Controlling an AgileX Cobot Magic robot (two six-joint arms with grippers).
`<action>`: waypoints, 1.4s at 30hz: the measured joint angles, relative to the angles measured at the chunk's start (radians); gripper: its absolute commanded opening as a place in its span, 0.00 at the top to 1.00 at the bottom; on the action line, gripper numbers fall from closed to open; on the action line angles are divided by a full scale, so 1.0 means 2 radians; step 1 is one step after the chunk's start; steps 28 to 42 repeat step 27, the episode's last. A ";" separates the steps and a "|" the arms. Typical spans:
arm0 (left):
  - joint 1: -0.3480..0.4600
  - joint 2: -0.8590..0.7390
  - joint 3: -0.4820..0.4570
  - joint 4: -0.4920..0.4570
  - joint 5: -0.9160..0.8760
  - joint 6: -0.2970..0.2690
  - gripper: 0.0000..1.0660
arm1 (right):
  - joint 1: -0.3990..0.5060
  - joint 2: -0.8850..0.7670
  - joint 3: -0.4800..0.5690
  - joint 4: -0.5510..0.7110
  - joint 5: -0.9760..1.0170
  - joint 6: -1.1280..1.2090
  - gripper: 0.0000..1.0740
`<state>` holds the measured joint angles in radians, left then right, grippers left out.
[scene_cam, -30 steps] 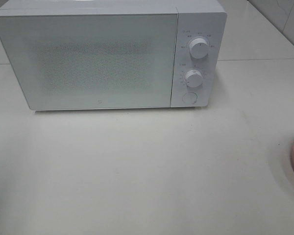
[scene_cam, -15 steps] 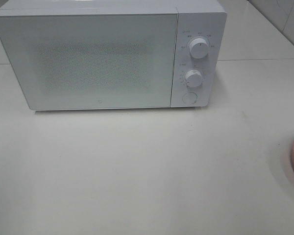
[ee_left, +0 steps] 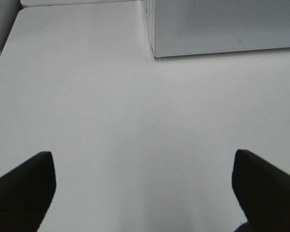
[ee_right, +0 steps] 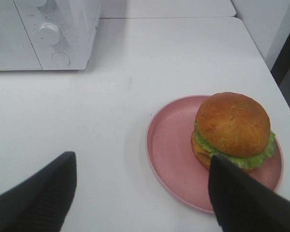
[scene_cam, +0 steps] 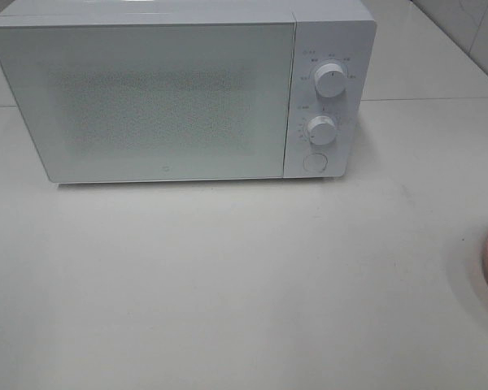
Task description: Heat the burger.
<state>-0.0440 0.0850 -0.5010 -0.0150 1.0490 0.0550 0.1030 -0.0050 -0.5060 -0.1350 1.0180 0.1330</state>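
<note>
We find the microwave (scene_cam: 183, 89) at the far side of the counter (scene_cam: 228, 284), door closed, with two knobs and a round button on its right-hand panel. The markings around the knobs are too small to read; a small logo near the door's lower edge is likewise illegible. We see no other brand or label.

The burger (ee_right: 233, 129) sits on a pink plate (ee_right: 171, 150) at the right edge of the counter, nearer than the microwave and well apart from it. It lies off-centre on the plate, toward the side away from the microwave. In the high view only a sliver of the plate rim shows at the right border, and the burger itself is out of frame.

The right claw (ee_right: 140, 203) is released, its fingers spread wide and holding nothing. The burger lies just ahead of it and toward its right-hand finger, close in. The left claw (ee_left: 142, 193) is also released and empty, over bare counter to the left, with only the microwave's left corner ahead of it.

We judge the right arm clearly the nearer to the burger, and the left arm the nearer to the door's left edge. The burger is round, so no long axis governs the approach. With the door closed and the burger untouched, we judge the task at its start.
</note>
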 measured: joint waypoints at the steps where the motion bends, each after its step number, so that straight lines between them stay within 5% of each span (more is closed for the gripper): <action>1: 0.000 -0.014 0.000 -0.001 0.000 0.000 0.15 | 0.000 0.000 0.000 0.000 0.000 0.000 0.32; 42: 0.000 -0.045 0.000 -0.001 -0.001 0.000 0.15 | 0.000 0.000 0.000 0.000 0.000 0.000 0.32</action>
